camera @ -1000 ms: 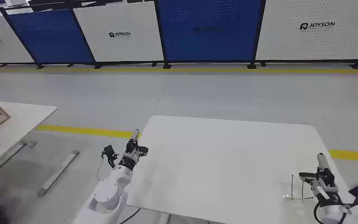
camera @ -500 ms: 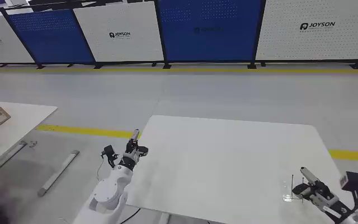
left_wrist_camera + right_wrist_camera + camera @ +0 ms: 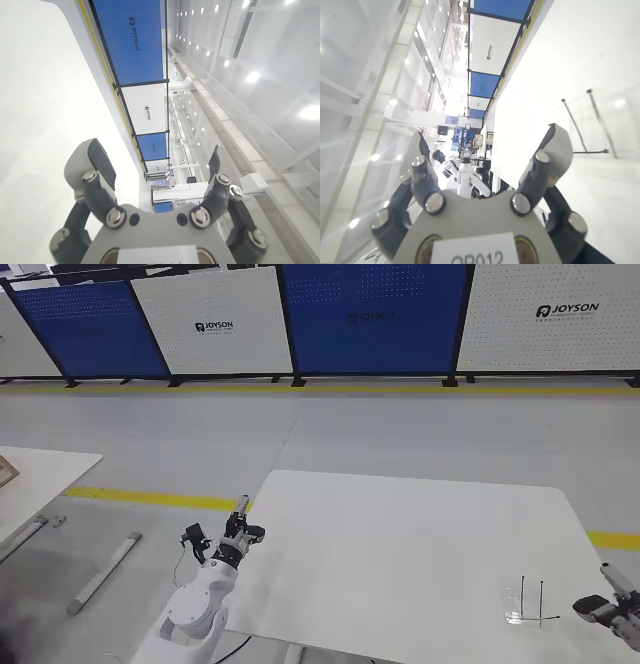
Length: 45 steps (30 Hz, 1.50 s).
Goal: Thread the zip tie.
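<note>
Where the top view looks down on the table [image 3: 400, 534], black zip ties [image 3: 522, 599] lie near its right edge, with the right gripper [image 3: 600, 592] just beyond them and the left gripper [image 3: 243, 522] at the left edge. Left wrist view: left gripper [image 3: 156, 150], fingers spread, holding nothing. Right wrist view: right gripper [image 3: 486, 131], fingers spread, empty, apart from the zip ties [image 3: 574, 125] lying on the table [image 3: 545, 62].

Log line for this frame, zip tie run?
phase: pre-grasp | left claw: open, empty, at table edge | right claw: open, empty, near zip ties, apart | zip ties: flat on table, unthreaded
</note>
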Available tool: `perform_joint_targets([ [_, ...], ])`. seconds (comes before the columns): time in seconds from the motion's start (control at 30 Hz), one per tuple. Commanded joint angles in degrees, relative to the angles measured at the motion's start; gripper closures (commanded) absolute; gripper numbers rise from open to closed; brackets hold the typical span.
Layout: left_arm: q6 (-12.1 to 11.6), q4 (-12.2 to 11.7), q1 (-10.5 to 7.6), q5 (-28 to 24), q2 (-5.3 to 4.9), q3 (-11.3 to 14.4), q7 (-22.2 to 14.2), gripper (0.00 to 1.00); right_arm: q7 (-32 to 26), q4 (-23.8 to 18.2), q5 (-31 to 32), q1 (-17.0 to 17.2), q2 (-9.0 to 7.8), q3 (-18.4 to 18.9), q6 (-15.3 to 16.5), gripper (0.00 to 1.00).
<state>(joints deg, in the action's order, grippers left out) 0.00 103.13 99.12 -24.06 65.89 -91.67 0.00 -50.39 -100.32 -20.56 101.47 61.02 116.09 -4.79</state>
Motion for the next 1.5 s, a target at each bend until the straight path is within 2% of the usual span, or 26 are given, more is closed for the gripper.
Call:
perform_joint_targets([
  [0.0,0.00,0.00,0.00,0.00,0.00,0.00,0.00,0.00,-3.04,1.40,2.52,-0.85,-0.57,0.89,-2.35,0.00],
  [0.07,0.00,0.00,0.00,0.00,0.00,0.00,0.00,0.00,-4.69,3.25,4.73,-2.32,-1.08,1.05,-3.99,0.00],
  [0.13,0.00,0.00,0.00,0.00,0.00,0.00,0.00,0.00,-9.74,5.64,8.54,-4.22,-1.84,-0.47,-5.96,0.00],
  [0.2,0.00,0.00,0.00,0.00,0.00,0.00,0.00,0.00,-12.12,8.08,10.77,-6.72,-2.34,-1.90,-7.27,0.00],
  [0.53,0.00,0.00,0.00,0.00,0.00,0.00,0.00,0.00,-12.12,8.08,10.77,-6.72,-2.34,-1.90,-7.27,0.00],
  [0.6,0.00,0.00,0.00,0.00,0.00,0.00,0.00,0.00,-13.17,6.92,14.16,-6.56,-2.62,-2.75,-6.93,0.00],
  [0.77,0.00,0.00,0.00,0.00,0.00,0.00,0.00,0.00,-19.62,5.77,22.05,-9.47,-4.14,-3.99,-9.65,0.00],
  [0.93,0.00,0.00,0.00,0.00,0.00,0.00,0.00,0.00,-19.74,5.90,29.44,-11.92,-5.01,-6.96,-12.54,0.00],
  [1.47,0.00,0.00,0.00,0.00,0.00,0.00,0.00,0.00,-18.73,5.59,30.49,-12.16,-5.11,-7.48,-12.29,0.00],
])
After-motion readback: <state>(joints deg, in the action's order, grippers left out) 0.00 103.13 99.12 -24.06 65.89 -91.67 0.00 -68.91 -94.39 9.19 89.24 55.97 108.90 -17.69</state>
